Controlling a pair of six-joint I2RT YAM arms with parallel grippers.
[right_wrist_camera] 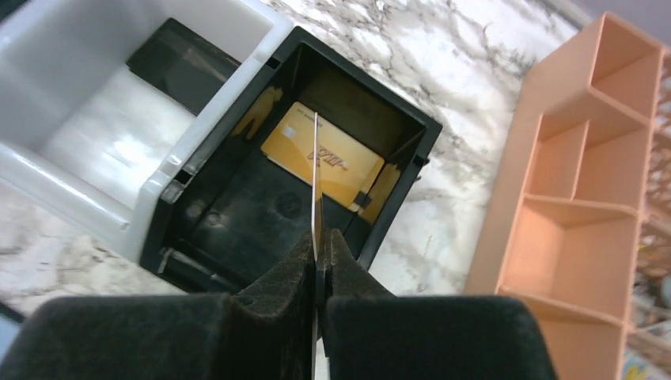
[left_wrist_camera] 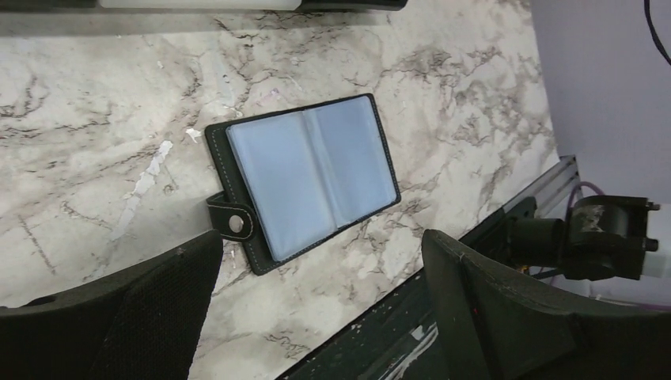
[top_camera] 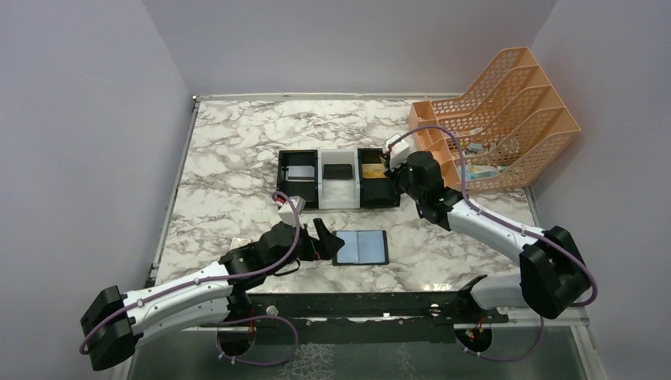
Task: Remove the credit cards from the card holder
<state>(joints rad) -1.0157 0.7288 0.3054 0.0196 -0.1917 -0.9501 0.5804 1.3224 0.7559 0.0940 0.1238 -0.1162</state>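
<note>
The card holder (top_camera: 361, 247) lies open and flat near the table's front edge, with its two bluish panels up. In the left wrist view (left_wrist_camera: 305, 178) its snap tab points toward my fingers and no card shows in the pockets. My left gripper (top_camera: 316, 240) is open and empty just left of it (left_wrist_camera: 320, 247). My right gripper (top_camera: 393, 170) is shut on a thin card (right_wrist_camera: 315, 174) seen edge-on, held over the tray's right black compartment (right_wrist_camera: 237, 206). A gold card (right_wrist_camera: 323, 154) lies in that compartment. A silver-grey card (top_camera: 299, 172) lies in the left compartment.
The black-white-black tray (top_camera: 339, 198) stands mid-table, with a dark flat item (top_camera: 338, 170) in its white middle bin. An orange file rack (top_camera: 498, 119) stands at the back right, close to my right arm (right_wrist_camera: 585, 198). A metal rail (top_camera: 356, 305) runs along the near edge.
</note>
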